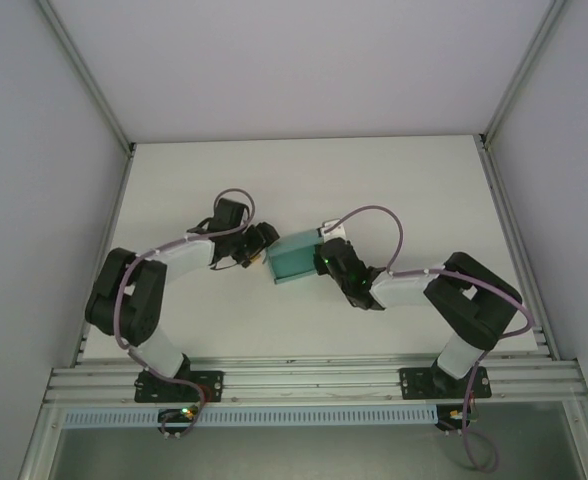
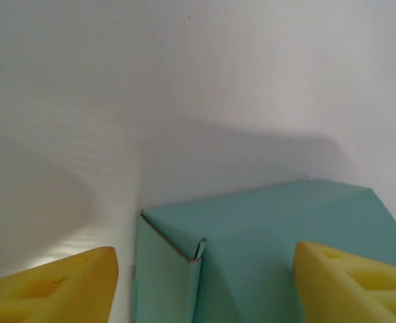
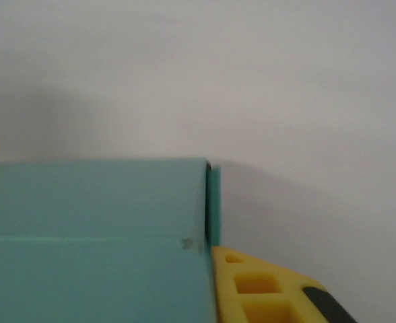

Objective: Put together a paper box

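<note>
Closing stage, I reckon: the paper box (image 1: 296, 258) sits between my two grippers. Left gripper (image 2: 205, 286) straddles its corner, fingers wide. Right gripper (image 1: 327, 260) sits against one side; clamped or not, can't tell. Next: nudge that loose corner flap (image 2: 196, 250) flush.

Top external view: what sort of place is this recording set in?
Probably a lab robot cell: plain white panel walls in metal framing enclose a white table, the left arm and right arm are bolted to an aluminium rail, and a teal paper box is between them.
</note>
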Controlling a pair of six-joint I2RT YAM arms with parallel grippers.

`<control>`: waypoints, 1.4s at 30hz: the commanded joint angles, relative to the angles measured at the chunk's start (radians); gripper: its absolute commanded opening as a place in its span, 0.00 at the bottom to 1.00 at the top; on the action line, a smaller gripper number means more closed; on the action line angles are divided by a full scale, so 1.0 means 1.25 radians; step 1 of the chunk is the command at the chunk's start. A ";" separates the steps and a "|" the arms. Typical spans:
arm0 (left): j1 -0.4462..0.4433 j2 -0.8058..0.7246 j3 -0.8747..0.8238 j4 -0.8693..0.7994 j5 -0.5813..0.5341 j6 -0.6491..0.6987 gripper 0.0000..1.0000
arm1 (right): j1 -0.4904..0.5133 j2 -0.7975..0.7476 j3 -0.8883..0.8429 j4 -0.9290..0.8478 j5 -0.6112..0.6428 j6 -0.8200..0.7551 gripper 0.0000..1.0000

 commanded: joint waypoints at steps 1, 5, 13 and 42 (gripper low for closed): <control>-0.003 0.018 -0.026 0.078 0.044 -0.035 0.65 | 0.010 -0.050 -0.006 -0.079 -0.016 0.013 0.19; -0.006 0.028 -0.044 0.109 0.052 -0.038 0.60 | 0.014 -0.085 -0.009 -0.133 -0.037 0.024 0.25; 0.000 0.074 -0.068 0.182 0.058 0.004 0.45 | 0.013 -0.207 -0.042 -0.329 -0.179 0.007 0.62; 0.072 0.174 -0.175 0.509 0.150 0.073 0.24 | -0.319 -0.004 0.194 -0.365 -0.841 0.241 1.00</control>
